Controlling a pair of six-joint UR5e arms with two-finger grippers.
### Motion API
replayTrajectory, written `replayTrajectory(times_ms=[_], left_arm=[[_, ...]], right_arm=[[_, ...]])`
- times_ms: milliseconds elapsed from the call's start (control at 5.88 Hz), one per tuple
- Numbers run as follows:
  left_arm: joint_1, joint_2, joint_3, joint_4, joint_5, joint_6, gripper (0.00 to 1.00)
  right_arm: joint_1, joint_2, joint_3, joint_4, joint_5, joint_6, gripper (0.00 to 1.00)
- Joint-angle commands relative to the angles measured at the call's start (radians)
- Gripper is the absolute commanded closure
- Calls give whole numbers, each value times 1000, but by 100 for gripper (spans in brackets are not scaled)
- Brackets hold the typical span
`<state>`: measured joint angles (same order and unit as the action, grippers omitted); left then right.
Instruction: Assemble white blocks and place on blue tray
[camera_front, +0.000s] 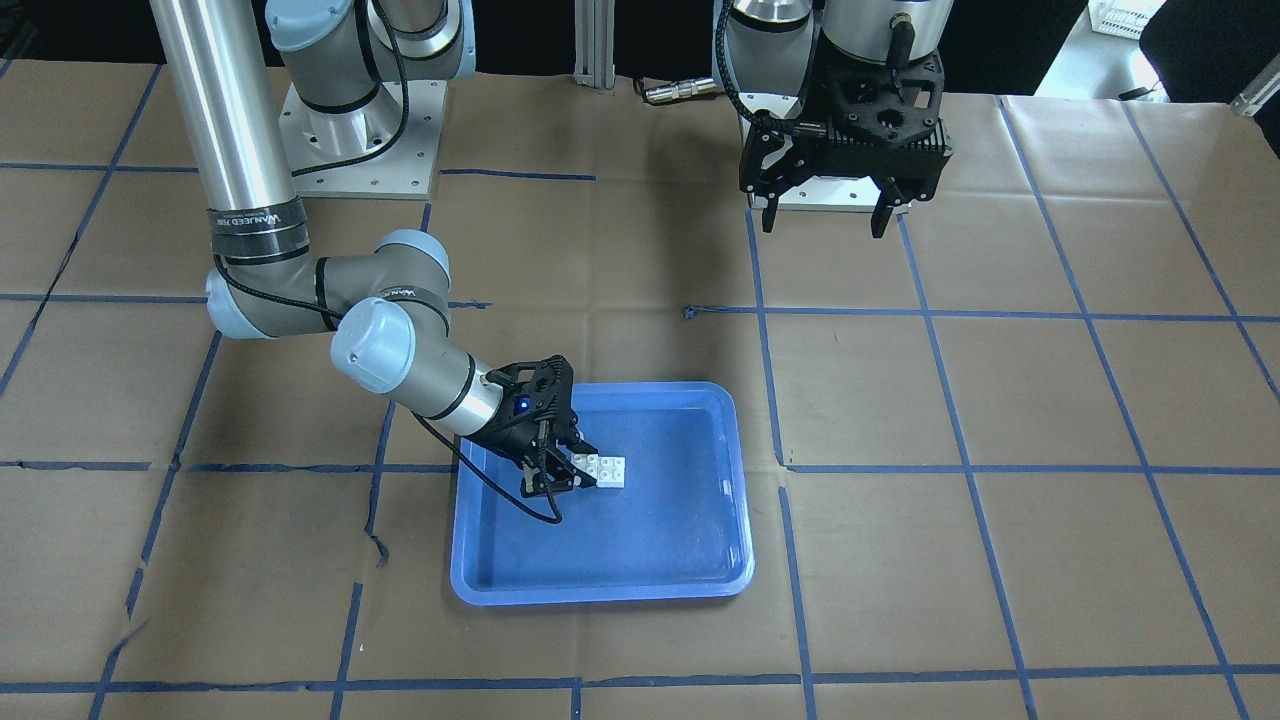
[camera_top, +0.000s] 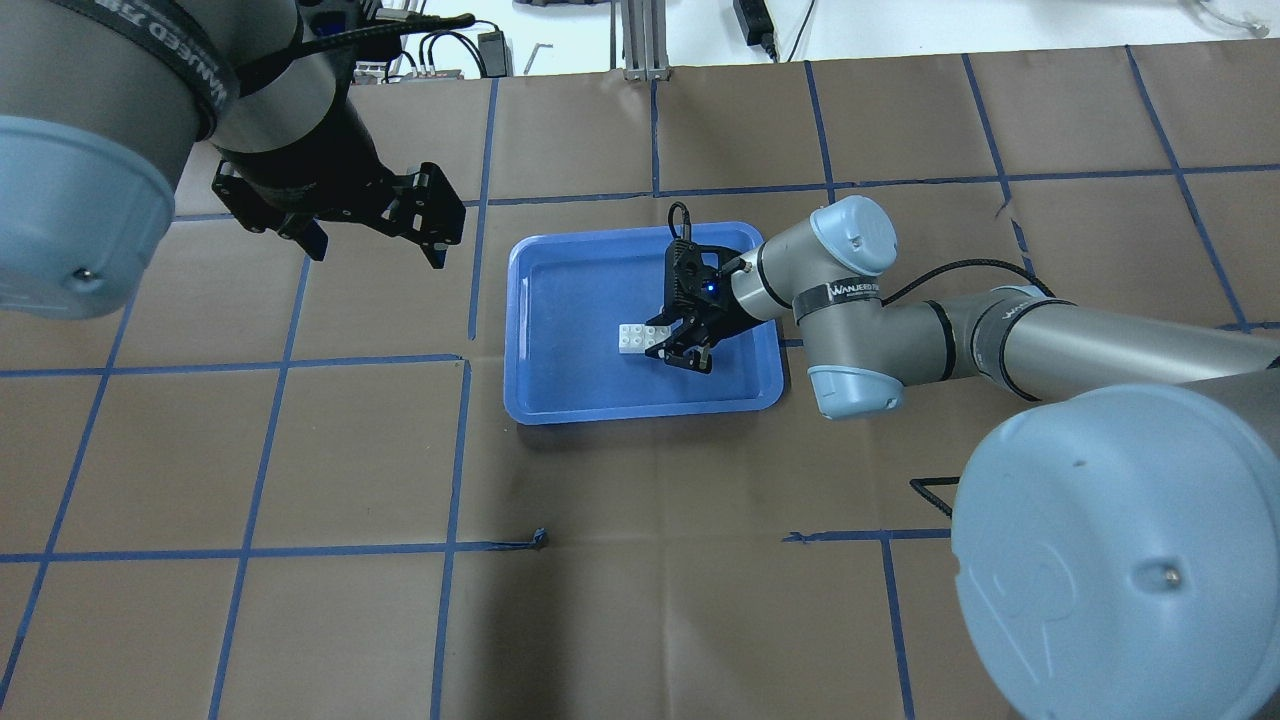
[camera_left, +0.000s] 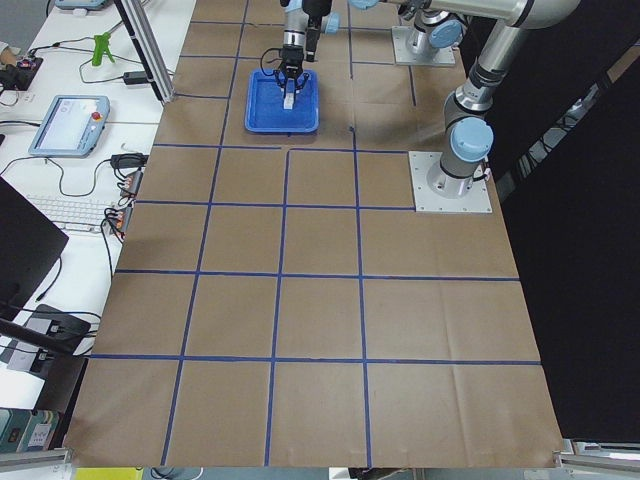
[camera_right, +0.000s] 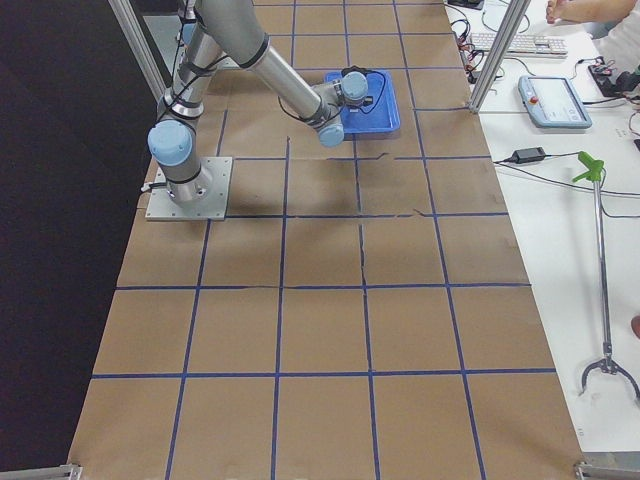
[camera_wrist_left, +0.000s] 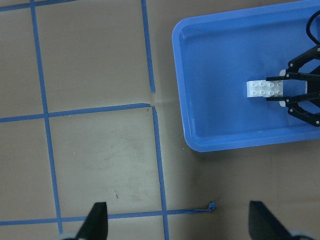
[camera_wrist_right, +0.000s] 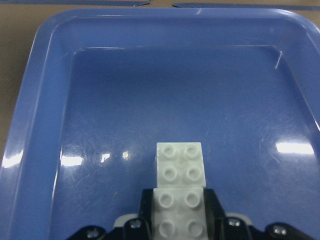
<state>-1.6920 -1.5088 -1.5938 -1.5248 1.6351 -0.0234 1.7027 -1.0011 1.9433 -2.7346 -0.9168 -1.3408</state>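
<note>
Looks like the right gripper (camera_wrist_left: 280, 88) is clamped on the near half of the joined white blocks (camera_wrist_right: 180, 170), down in the blue tray (camera_wrist_right: 150, 90), mid-bench. The pair's long axis points straight out from it, toward the bench's left edge. The left gripper (camera_top: 376, 250) hangs well apart, jaws spread.

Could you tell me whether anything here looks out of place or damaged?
Nothing serious. The white blocks are in the blue tray, gripped by the right hand. Only the table's blue tape is torn, near the tray.

Silver tube arms (camera_front: 225, 120), pale blue joint caps (camera_front: 372, 348), black lettered band (camera_front: 258, 225), black right pincer (camera_front: 575, 470), black left pincer (camera_front: 824, 228), looping cable (camera_top: 960, 264)
</note>
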Motion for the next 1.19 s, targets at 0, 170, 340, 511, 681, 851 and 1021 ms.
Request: replayTrajectory(times_ms=[0, 170, 340, 511, 681, 851, 1021], left_arm=[[0, 2, -2, 0, 0, 0, 1], [0, 2, -2, 0, 0, 0, 1], [0, 2, -2, 0, 0, 0, 1], [0, 4, -2, -2, 0, 0, 1], [0, 4, -2, -2, 0, 0, 1], [0, 4, -2, -2, 0, 0, 1], [0, 6, -2, -2, 0, 0, 1]], right_arm=[[0, 1, 0, 0, 4, 0, 73], [0, 1, 2, -2, 3, 0, 71], [0, 1, 2, -5, 3, -1, 71], [0, 1, 2, -5, 4, -1, 71], [0, 1, 2, -5, 3, -1, 71], [0, 1, 2, -5, 4, -1, 71], [0, 1, 0, -5, 4, -1, 71]])
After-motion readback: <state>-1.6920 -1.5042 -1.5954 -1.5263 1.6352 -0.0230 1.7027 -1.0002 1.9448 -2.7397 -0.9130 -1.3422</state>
